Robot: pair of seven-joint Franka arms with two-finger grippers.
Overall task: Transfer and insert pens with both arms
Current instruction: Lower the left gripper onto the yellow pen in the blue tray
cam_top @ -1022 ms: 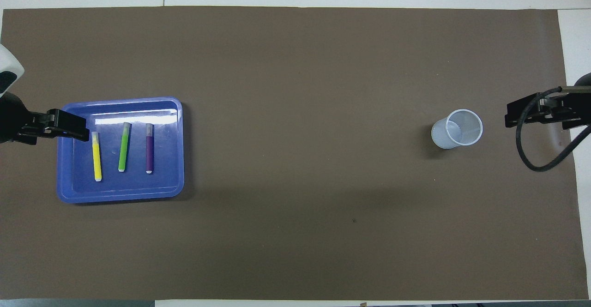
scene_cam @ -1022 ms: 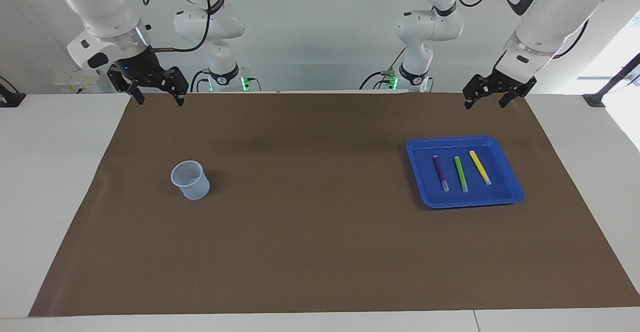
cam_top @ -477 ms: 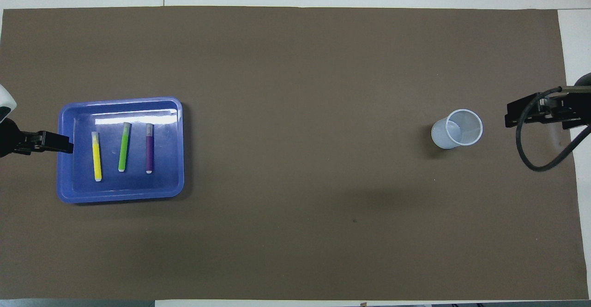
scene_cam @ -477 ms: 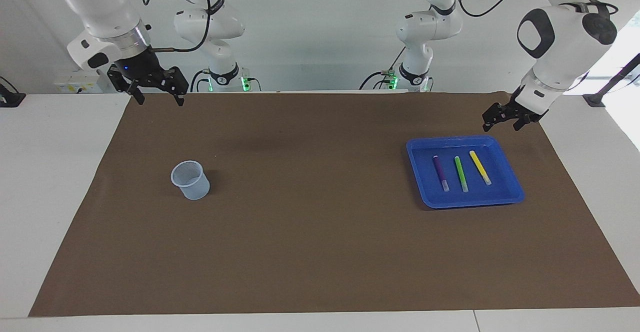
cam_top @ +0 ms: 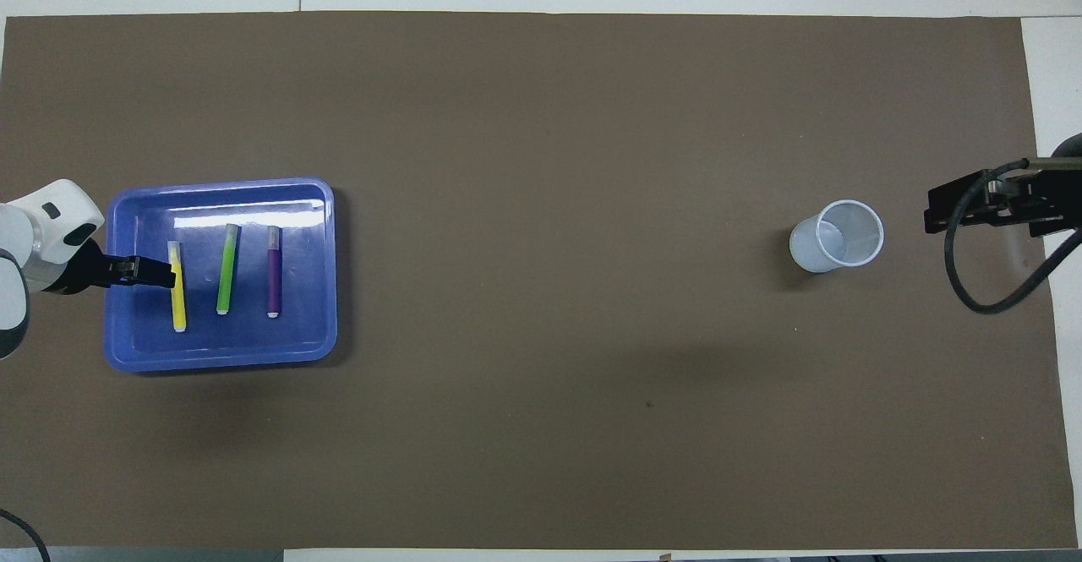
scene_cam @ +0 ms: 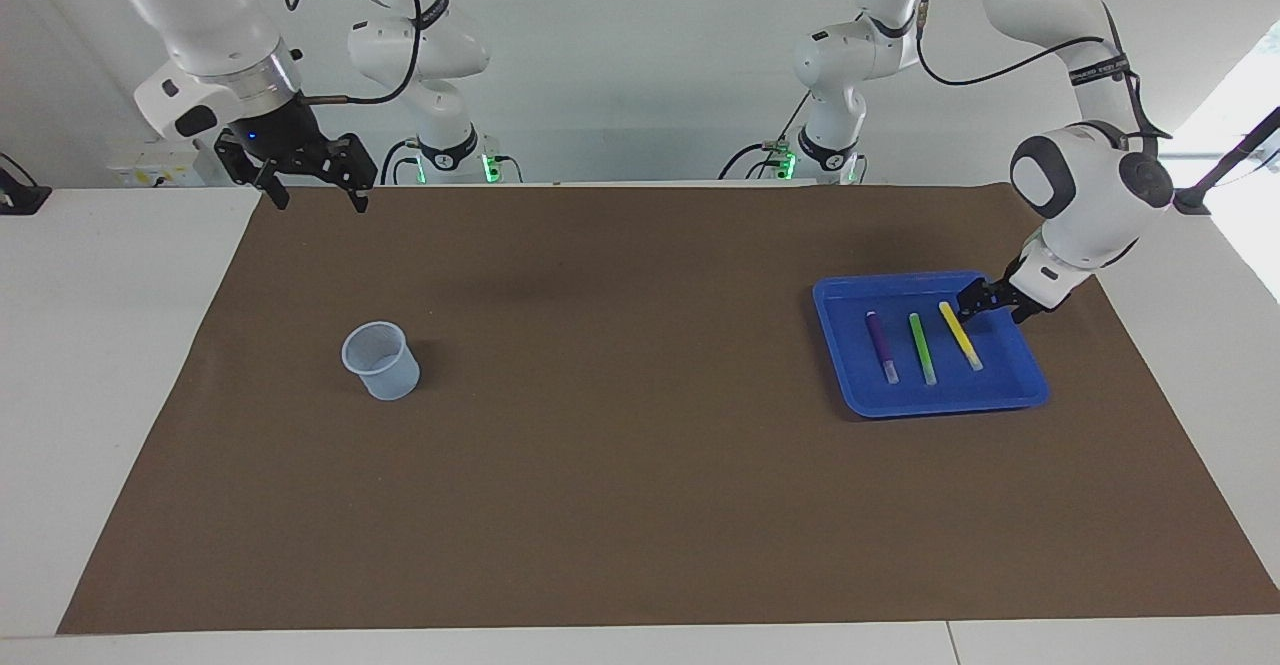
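**Clerk:** Fingers, left gripper [scene_cam: 972,303]: parted, coming down above the blue tray [scene_cam: 1030,385], tips right over the yellow pen [scene_cam: 960,335] near its middle. Nothing lifted; contact with the pen cannot be confirmed.

**Checker:** And the other pair?

**Clerk:** Fingers, right gripper [scene_cam: 318,197]: spread wide, carrying nothing, hanging high over the right arm's end of the brown mat [scene_cam: 640,505]. That arm waits.

**Checker:** Surface entry?

**Clerk:** One white counter [scene_cam: 90,395], covered almost end to end by the brown mat. Pale wall above the robots' edge, with two smaller white arms [scene_cam: 430,55] showing green lights at their bases. A black cable [cam_top: 972,266] loops by the right gripper in the overhead view.

**Checker:** Pens, item by item.

**Clerk:** Three, all lying flat in the tray, side by side, apart from each other. Yellow pen: at the left fingers [cam_top: 161,273]. Green pen [scene_cam: 922,348]: next along from those fingers, toward the right arm's end. Purple pen [scene_cam: 882,347]: one further the same way.

**Checker:** Anything under the right pair?

**Clerk:** One pale translucent cup [scene_cam: 380,360], upright on the mat at the right arm's end, about as far from the robots as those fingers and well apart from the tray.
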